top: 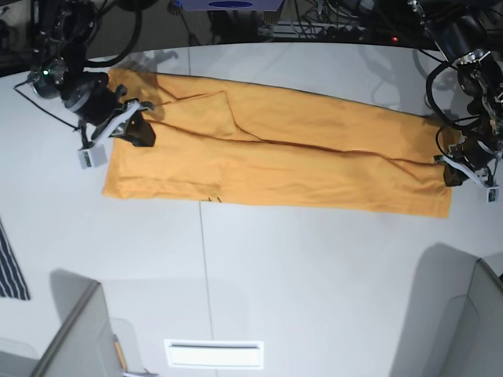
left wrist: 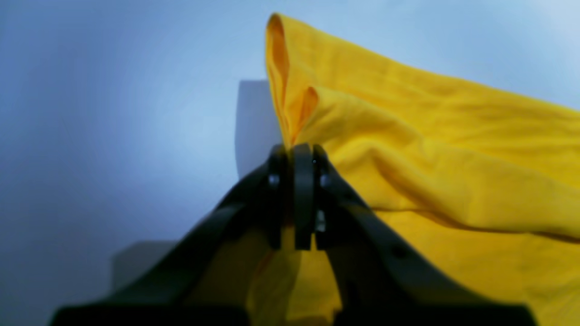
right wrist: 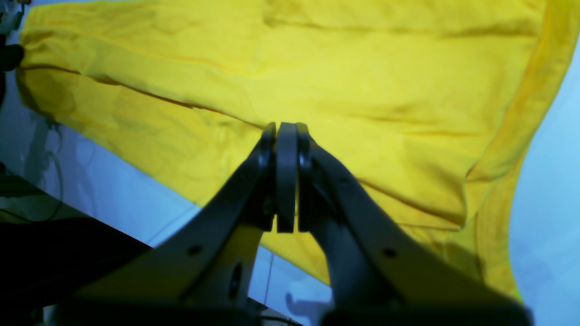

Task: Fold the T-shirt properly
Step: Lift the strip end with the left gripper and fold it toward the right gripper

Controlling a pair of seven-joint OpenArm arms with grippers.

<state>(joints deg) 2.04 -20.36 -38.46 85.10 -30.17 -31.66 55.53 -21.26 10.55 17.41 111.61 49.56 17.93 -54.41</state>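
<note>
Left wrist view: my left claw [left wrist: 297,151] has its jaws pressed together on a pinch of the T-shirt [left wrist: 430,149], and a small peak of orange-yellow cloth stands up at twelve o'clock from the tips. The rest of the shirt spreads away toward three o'clock over the pale desk [left wrist: 113,136]. I judge this to be a grip partway along the shirt's end edge, ready for a lift.

Right wrist view: my right claw [right wrist: 286,136] is closed too, tips down on the T-shirt [right wrist: 362,81], which fills the frame from nine to three o'clock. Whether cloth is actually caught between the tips I cannot tell; the jaws meet with no gap showing.

Base view: the T-shirt [top: 314,157] lies as a long band across the desk [top: 314,275], already folded lengthwise by the look of it. The left claw [top: 464,169] sits at the band's three o'clock end, its arm coming down steeply from above with the wrist bent inward. The right claw [top: 130,126] sits at the nine o'clock end, its arm reaching in low from the far corner. A dark striped garment [top: 12,267] lies at the desk's nine o'clock edge, well apart.

To do the step well, I would raise both ends together, keep the band taut between them, and carry one end over to meet the other squarely, edges lined up, before letting go.
</note>
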